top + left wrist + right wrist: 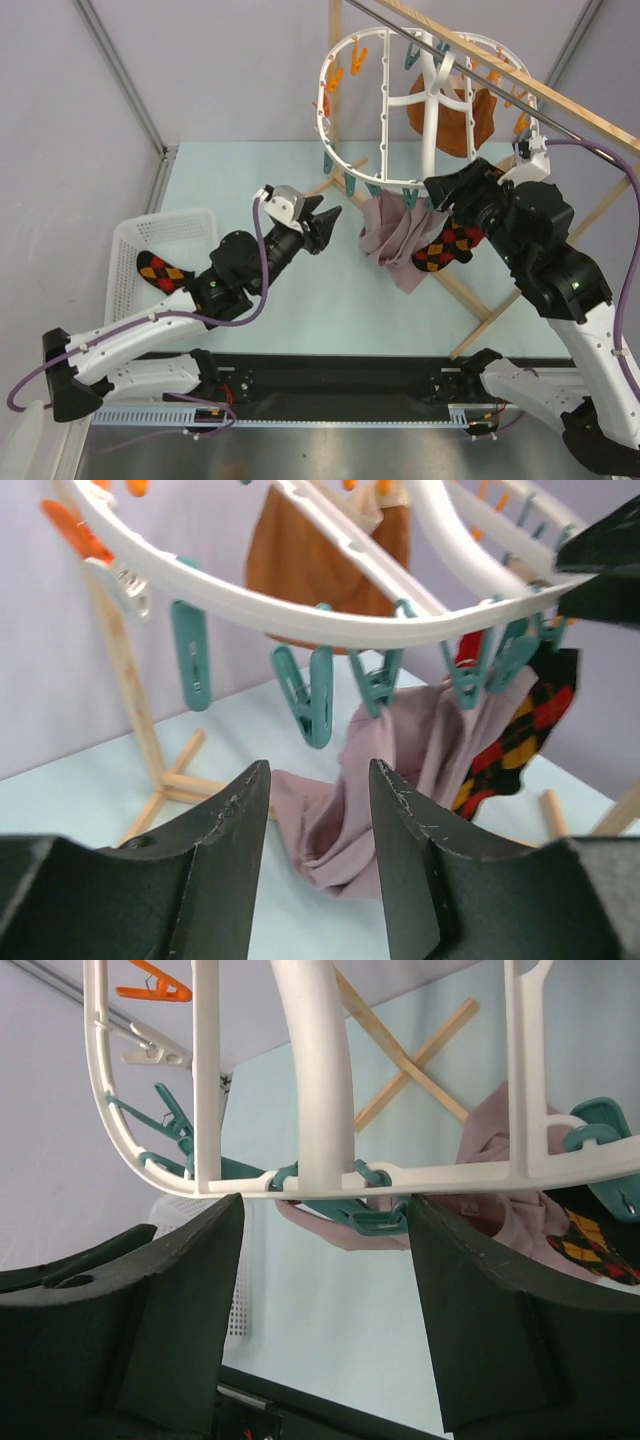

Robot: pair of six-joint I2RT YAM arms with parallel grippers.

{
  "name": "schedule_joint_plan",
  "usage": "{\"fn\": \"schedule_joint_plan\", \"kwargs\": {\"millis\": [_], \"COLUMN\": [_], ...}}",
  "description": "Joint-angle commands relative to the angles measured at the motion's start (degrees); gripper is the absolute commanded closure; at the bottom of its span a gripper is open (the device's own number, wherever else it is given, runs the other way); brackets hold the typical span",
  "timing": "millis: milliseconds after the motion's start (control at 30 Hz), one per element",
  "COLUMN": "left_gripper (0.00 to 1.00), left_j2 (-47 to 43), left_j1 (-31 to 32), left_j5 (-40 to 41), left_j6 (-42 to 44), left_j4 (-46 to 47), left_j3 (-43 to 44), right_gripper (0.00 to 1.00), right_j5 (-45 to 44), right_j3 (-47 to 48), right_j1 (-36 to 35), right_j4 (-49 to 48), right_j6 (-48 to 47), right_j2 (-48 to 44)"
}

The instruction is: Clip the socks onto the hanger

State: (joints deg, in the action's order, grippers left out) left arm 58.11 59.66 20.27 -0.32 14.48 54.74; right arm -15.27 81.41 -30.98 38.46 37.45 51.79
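Observation:
The hanger [345, 60], a white ring with teal and orange clips, hangs from the wooden rack at the back. One argyle sock [447, 246] dangles from a teal clip on its near rim, beside a mauve cloth [392, 232]. The other sock [162, 270] lies in the white basket at the left. My left gripper [328, 226] is open and empty, left of the cloth; its wrist view shows the jaws [318, 780] apart below the rim [300, 620], the sock [515, 730] to the right. My right gripper [325, 1222] is open just under the rim [450, 1175], with a teal clip [375, 1222] between its fingertips.
An orange-brown garment [455, 115] hangs inside the ring. Wooden rack poles [480, 290] cross the table behind and right of the cloth. The white basket [190, 226] stands at the left edge. A metal rod [480, 70] runs above the hanger.

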Motion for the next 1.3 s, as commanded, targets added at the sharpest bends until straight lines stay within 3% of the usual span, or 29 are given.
{"fn": "schedule_joint_plan", "kwargs": {"millis": [0, 100, 433, 833, 1133, 1267], "left_gripper": [0.51, 0.49, 0.40, 0.37, 0.44, 0.60], "left_j2": [1.74, 6.29, 18.08, 21.34, 23.81, 23.63], "left_j1": [1.33, 3.44, 7.57, 8.63, 8.11, 6.70], "left_j5": [8.52, 17.04, 26.63, 32.02, 31.76, 30.09], "left_j6": [3.74, 7.17, 16.48, 19.13, 20.62, 18.78], "left_j4": [8.33, 14.06, 26.29, 27.09, 27.62, 26.39], "left_j3": [-3.14, -2.89, 2.29, 6.52, 8.45, 8.54], "right_gripper": [0.29, 0.29, 0.29, 0.29, 0.29, 0.28], "right_j5": [4.01, 5.07, 7.09, 9.11, 10.08, 10.52], "right_j3": [-0.11, 0.07, 0.25, 0.25, 0.42, 0.68], "right_j1": [2.15, 3.12, 4.61, 6.11, 6.81, 7.08], "right_j4": [-3.30, -3.30, -3.48, -3.65, -3.39, -3.39], "right_j6": [-0.54, -0.45, -0.19, -0.19, -0.10, 0.08], "right_j2": [-0.37, -0.11, -0.02, -0.02, -0.11, -0.11]}}
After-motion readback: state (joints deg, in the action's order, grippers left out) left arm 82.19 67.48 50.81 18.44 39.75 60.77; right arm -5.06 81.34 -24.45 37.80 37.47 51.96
